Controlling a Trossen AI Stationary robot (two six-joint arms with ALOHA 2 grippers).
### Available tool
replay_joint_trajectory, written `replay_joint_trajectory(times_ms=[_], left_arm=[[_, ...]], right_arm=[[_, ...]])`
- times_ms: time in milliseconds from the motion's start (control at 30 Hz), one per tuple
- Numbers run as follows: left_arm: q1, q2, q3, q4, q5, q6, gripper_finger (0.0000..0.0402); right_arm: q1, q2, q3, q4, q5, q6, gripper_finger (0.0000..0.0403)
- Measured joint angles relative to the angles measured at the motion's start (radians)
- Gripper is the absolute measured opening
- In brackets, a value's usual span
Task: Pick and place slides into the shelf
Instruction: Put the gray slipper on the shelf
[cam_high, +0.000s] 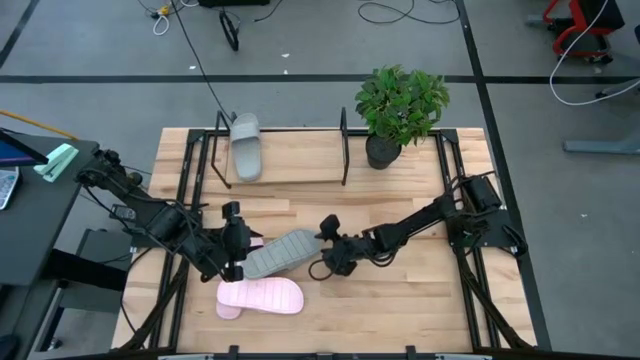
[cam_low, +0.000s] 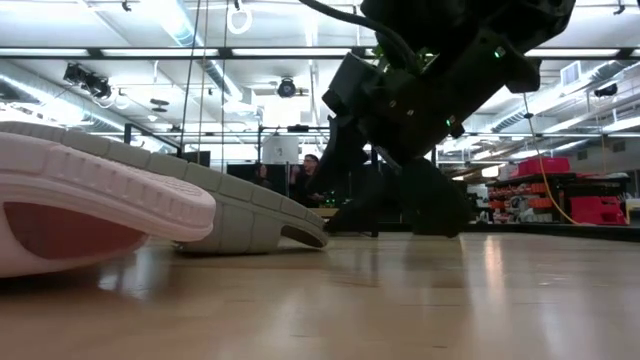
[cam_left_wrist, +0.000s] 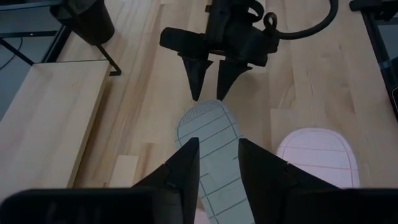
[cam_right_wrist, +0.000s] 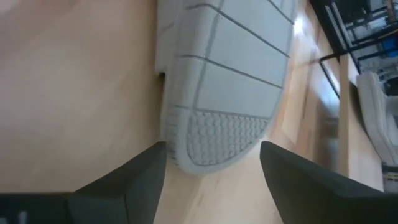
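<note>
Pink slide (cam_low: 90, 215) foremost; left claw (cam_left_wrist: 217, 155) hovers above grey-green slide (cam_left_wrist: 214, 149).

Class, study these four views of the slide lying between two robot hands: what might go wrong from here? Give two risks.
1. The grey-green slide lies sole-up, partly over a pink slide. The left hand hovers above it, and lifting may drag the pink one along.
2. The right hand, open, sits right at the slide's toe. Closing on that thin foam edge may give a weak grip, and the slide could drop before the shelf.
</note>
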Motion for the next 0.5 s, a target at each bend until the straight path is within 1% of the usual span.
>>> replay_joint_trajectory(times_ms=[133, 267, 433, 500], left_arm=[[0.000, 0.000, 0.000, 0.000, 0.000, 0.000, 0.0112], [0.000, 0.000, 0.000, 0.001, 0.000, 0.000, 0.0113], [0.000, 0.000, 0.000, 0.001, 0.000, 0.000, 0.0112], [0.000, 0.000, 0.000, 0.001, 0.000, -0.001, 0.0110]], right_arm=[[-0.004, 0.036, 0.000, 0.003, -0.012, -0.016, 0.0268], [-0.003, 0.058, 0.002, 0.035, 0.001, -0.054, 0.0268], [-0.011, 0.061, 0.000, 0.069, -0.020, -0.062, 0.0268], [-0.018, 0.061, 0.000, 0.074, -0.051, -0.062, 0.0268]])
